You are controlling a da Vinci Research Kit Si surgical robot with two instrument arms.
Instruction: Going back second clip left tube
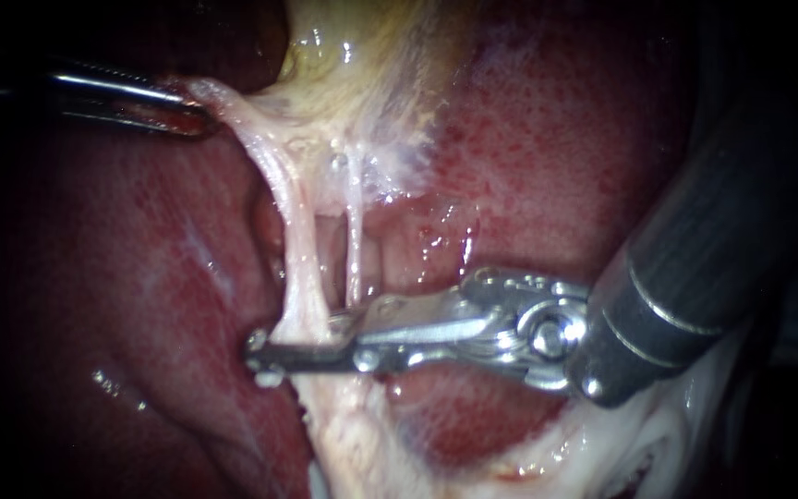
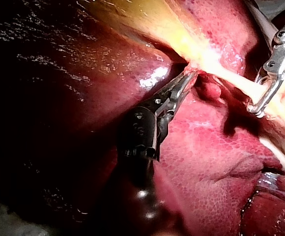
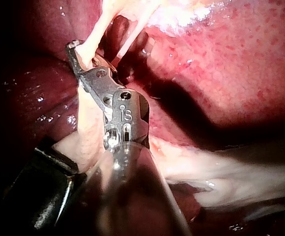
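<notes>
Liver [image 1: 547, 139] backdrop, right instrument [image 1: 296, 340] perhaps astride tube [image 1: 299, 249]

The right instrument [image 1: 297, 340] lies across the near stretch of both tubes, and its shaft comes in from the right side. Far left, the left instrument [image 1: 198, 118] grips the gallbladder [image 1: 362, 55] edge and blocks that side. Between the left tube [image 1: 299, 249] and the right tube [image 1: 353, 231] only a slit is open. The bare liver [image 1: 565, 139] far right lies clear.

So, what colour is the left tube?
The left tube is pale pinkish white and glistening; it shows best in the endoscope view.
</notes>
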